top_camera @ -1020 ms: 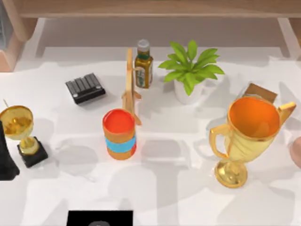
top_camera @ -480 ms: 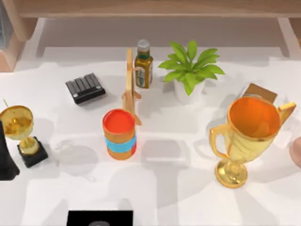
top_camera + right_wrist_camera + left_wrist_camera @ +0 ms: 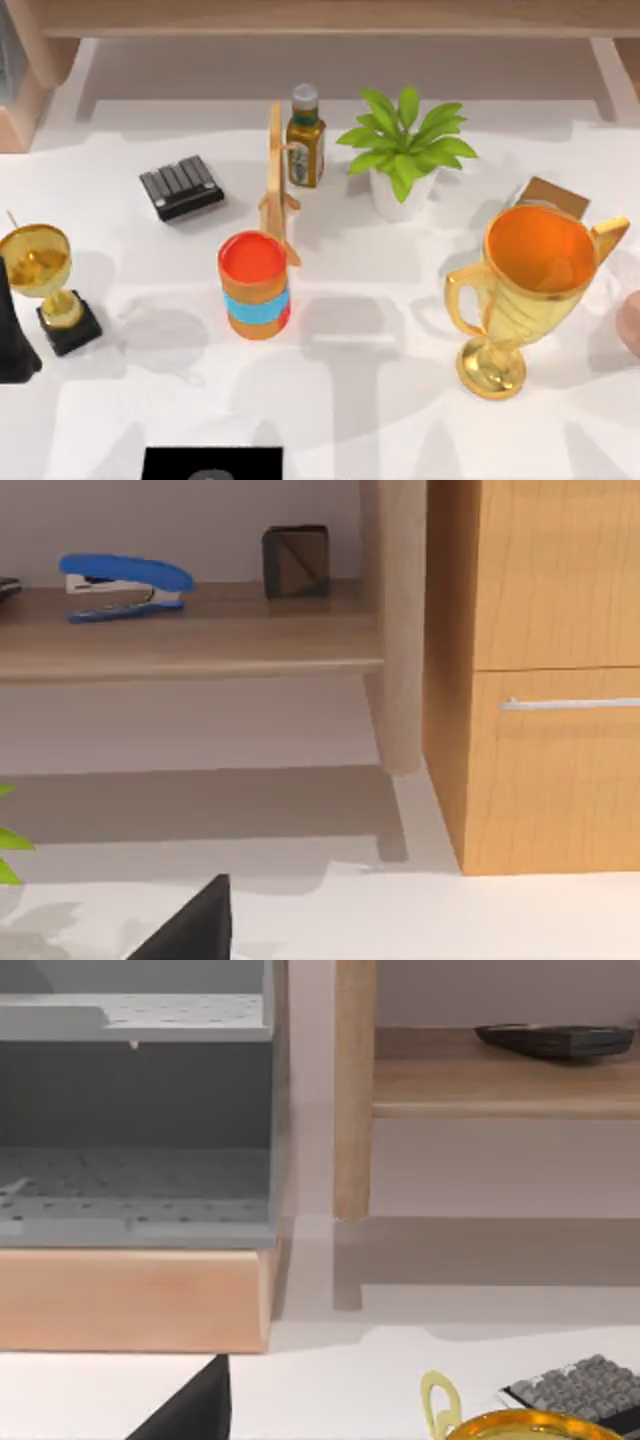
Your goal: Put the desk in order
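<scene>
Apparently nothing is tidied yet. Only a dark wedge of the left tool shows, so I cannot tell whether it is clenched or released. Just ahead of it sit the small gold trophy and black keypad. Farther along the table come the wooden stand, banded orange cup, bottle, potted plant and large trophy. The right tool is equally unreadable, with plant leaves close ahead. Judging by this scatter, all the sorting remains.
</scene>
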Tool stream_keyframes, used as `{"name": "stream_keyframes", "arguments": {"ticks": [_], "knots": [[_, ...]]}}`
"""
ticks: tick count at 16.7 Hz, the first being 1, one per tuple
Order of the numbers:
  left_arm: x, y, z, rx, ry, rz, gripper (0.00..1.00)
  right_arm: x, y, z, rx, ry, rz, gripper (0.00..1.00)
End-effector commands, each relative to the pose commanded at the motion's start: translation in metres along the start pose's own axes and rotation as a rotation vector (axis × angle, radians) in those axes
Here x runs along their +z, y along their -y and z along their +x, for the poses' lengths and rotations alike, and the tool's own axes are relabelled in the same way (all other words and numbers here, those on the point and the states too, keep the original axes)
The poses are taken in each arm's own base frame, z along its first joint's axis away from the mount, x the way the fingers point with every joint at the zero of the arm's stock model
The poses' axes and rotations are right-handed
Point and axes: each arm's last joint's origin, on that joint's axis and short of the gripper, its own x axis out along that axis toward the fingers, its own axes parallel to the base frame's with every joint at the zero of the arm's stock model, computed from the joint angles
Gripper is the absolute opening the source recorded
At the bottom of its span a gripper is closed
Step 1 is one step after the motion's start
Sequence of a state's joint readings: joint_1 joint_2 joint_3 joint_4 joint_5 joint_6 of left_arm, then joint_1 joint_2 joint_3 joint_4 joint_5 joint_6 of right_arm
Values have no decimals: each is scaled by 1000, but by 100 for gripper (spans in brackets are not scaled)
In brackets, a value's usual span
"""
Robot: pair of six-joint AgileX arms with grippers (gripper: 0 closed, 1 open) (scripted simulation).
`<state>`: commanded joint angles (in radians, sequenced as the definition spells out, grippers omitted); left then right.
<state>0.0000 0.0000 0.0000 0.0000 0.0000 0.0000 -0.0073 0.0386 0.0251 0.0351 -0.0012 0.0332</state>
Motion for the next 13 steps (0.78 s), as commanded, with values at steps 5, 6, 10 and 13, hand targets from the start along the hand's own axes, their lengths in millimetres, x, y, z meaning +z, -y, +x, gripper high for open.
{"name": "stream_keyframes", "arguments": {"ticks": [5,6,10,13], "knots": [[0,0,0,0,0,0,100,-9,0,-1,6,-22,-32,100],[0,0,0,0,0,0,100,-9,0,-1,6,-22,-32,100],[6,0,0,-1,-2,-1,100,-9,0,-1,6,-22,-32,100],[36,2,0,-3,-8,-3,100,-9,0,-1,6,-22,-32,100]]}}
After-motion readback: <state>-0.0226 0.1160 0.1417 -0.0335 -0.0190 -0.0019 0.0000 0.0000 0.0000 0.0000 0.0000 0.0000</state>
